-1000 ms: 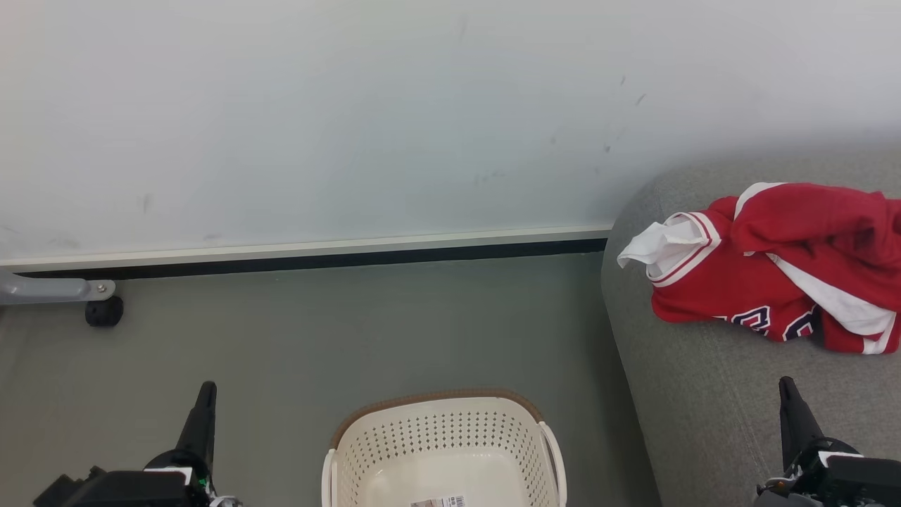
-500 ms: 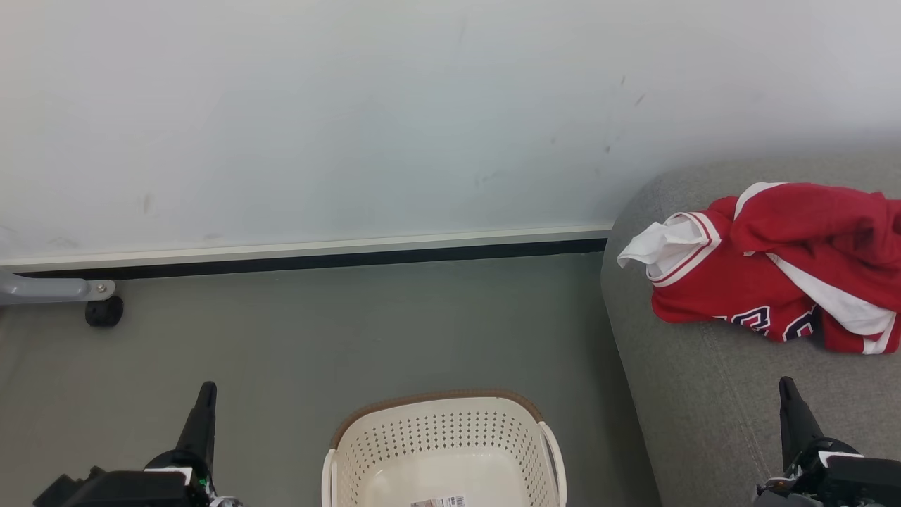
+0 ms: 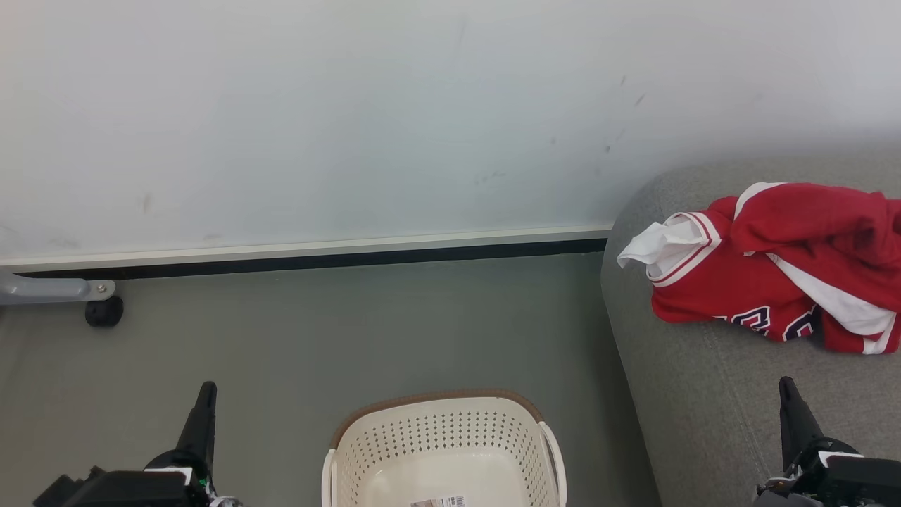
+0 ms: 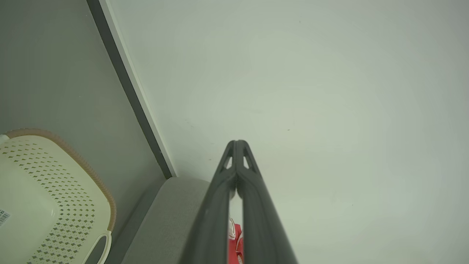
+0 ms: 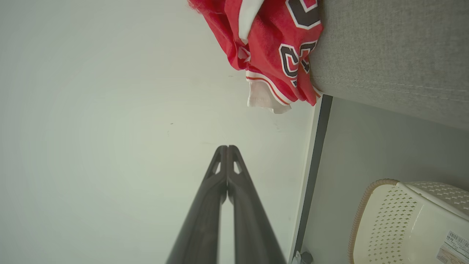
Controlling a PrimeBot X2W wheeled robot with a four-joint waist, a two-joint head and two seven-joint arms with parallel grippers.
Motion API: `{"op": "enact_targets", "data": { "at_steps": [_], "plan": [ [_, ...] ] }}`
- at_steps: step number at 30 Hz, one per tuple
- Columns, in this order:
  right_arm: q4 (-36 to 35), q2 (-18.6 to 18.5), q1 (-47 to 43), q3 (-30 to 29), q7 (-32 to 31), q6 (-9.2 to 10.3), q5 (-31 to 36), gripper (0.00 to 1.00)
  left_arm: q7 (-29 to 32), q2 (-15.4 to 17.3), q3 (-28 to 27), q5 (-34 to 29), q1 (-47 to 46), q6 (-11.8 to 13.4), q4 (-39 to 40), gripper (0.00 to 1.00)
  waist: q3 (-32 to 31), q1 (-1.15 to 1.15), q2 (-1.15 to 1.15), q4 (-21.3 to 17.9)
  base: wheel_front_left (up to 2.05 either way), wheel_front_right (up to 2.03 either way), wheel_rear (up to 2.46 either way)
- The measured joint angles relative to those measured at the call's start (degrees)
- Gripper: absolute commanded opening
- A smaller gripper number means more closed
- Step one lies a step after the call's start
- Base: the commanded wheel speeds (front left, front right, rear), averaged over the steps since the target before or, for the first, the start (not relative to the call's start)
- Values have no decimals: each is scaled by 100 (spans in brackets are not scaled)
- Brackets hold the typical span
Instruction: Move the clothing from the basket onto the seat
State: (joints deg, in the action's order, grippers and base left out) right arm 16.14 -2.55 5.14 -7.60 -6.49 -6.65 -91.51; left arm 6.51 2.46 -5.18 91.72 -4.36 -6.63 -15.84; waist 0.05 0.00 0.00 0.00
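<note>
Left claw (image 3: pixel 206 387) and right claw (image 3: pixel 786 384) sit pinched together; clothing (image 3: pixel 774 267) on seat (image 3: pixel 704 394) runs off-frame, perhaps two garments.

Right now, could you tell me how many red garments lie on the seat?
2, bunched on the seat: the lettered garment in front, the plain garment over it; more may be hidden.

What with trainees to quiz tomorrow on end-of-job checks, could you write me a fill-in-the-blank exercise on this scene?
1. The red clothing lies on the grey ____, not in the basket.
2. The cream basket has a ____ rim.
3. The left gripper and the right gripper each have their fingers ____, holding nothing.

Missing words: seat; brown; shut.
</note>
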Motion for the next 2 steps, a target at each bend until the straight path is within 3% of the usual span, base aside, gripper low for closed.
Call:
{"op": "enact_targets", "data": {
  "at_steps": [2],
  "plan": [
    [0, 0, 0, 0, 0, 0, 0, 0, 0, 0, 0, 0, 0, 0, 0, 0, 0, 0, 0, 0, 0, 0, 0]
  ]
}}
